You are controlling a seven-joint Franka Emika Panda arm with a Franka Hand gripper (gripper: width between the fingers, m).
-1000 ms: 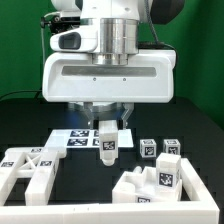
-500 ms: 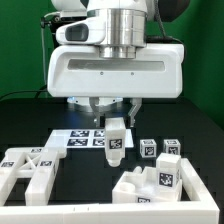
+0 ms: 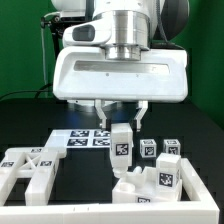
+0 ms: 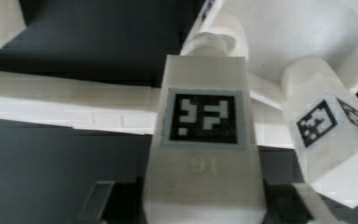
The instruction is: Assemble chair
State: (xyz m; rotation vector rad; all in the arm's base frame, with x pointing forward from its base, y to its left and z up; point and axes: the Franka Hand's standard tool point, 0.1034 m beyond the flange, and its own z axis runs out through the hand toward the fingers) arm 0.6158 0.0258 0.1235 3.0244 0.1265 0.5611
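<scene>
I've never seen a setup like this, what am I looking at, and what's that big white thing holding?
The big white thing is the end of a robot arm. Its claw is closed on a small white tagged post. One picture is from a camera off the arm, showing the whole scene; the other is from a camera on the wrist, looking along the post. On the black table lie other white chair parts: a slotted block on the exterior view's left, a larger blocky piece on its right, and two small cubes. The flat tagged sheet is the marker board.
</scene>
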